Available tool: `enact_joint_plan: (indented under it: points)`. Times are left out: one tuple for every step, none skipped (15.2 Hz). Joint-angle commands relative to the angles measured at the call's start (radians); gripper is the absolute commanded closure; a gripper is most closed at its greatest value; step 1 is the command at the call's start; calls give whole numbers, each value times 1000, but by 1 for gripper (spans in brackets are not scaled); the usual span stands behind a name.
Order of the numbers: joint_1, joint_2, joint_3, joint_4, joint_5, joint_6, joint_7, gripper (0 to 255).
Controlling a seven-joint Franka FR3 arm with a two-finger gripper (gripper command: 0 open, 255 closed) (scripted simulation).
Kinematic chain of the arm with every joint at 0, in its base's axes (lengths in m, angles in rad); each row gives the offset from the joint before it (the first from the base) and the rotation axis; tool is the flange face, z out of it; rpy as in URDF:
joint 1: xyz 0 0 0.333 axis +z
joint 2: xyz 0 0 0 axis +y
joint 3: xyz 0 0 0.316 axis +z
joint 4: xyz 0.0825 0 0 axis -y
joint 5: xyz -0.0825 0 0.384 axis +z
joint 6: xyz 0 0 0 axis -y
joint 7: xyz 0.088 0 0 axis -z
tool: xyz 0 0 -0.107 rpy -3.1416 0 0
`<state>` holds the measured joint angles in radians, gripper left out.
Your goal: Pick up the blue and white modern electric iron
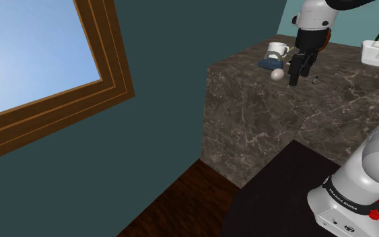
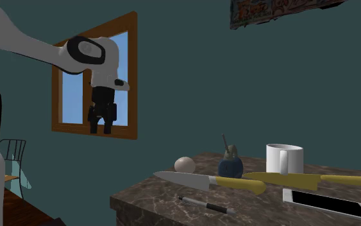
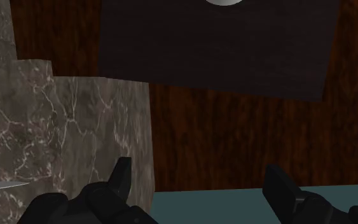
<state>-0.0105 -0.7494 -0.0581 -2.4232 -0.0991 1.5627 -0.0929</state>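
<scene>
teal walls (image 1: 167, 81); wood-framed window (image 1: 40, 64), blue sky beyond; dark plank floor (image 1: 181, 202); brown veined marble counter (image 1: 262, 121); picture (image 2: 272, 11) high on wall.

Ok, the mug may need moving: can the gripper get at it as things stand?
Probably yes: the gripper hangs high, just off the counter edge, jaws open, and the mug stands upright with nothing over it.
</scene>
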Motion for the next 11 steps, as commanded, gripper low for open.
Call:
enact_joint_plan:
  points:
    - [0, 0, 0, 0, 0, 0, 0, 0]
    - [-7, 26, -18, 15, -13, 13, -20, 0]
    - [-13, 52, -36, 32, -26, 26, -40, 0]
    - [-18, 79, -54, 50, -37, 38, -60, 0]
    - [-24, 107, -72, 69, -48, 50, -80, 0]
    - [-29, 136, -89, 88, -57, 62, -99, 0]
    - [-33, 165, -106, 110, -65, 73, -119, 0]
    - [-37, 194, -123, 132, -72, 84, -139, 0]
    - [-40, 225, -140, 155, -77, 94, -159, 0]
    - [-44, 255, -156, 180, -82, 104, -179, 0]
    - [-47, 287, -172, 205, -85, 113, -199, 0]
